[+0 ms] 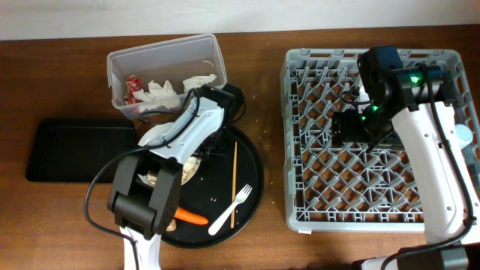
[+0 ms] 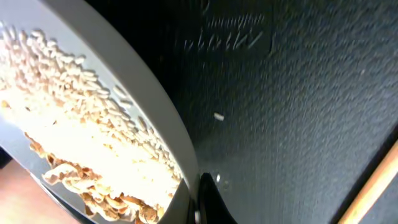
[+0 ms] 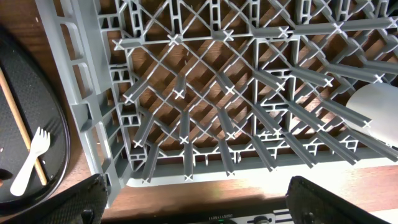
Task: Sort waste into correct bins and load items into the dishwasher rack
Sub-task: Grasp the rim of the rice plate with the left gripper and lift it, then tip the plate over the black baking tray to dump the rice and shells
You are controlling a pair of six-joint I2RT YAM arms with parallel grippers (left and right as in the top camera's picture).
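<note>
Black plastic finger of the left gripper point(image 2: 201, 200) sits right at the grey rim of the pale grey-green bowl point(image 2: 146, 99), with the jaws pressed together on that rim as far as I can judge. Inside the bowl lie white rice grains point(image 2: 62, 74) and tan peanuts point(image 2: 106, 199), so its waste has not yet been tipped out.

The bowl sits on the large round black tray point(image 1: 251, 169), along with the thin wooden chopstick point(image 1: 234, 176), the white plastic fork point(image 1: 232, 208) and the orange carrot point(image 1: 191, 219). Behind it, the clear plastic tub point(image 1: 165, 64) already holds crumpled white tissues point(image 1: 161, 94) and a red wrapper point(image 1: 133, 86). The shallow black tray point(image 1: 75, 150) beside it looks bare.

Across the table the right gripper point(image 3: 199, 202) hangs over the dishwasher rack point(image 1: 300, 195), jaws spread wide with nothing between them. One pale rounded piece point(image 3: 376, 102), likely a cup, rests among the pegs.

By my reckoning the job is near its middle. The paper waste is binned, while the food scraps, the bowl and the cutlery are left to do.
</note>
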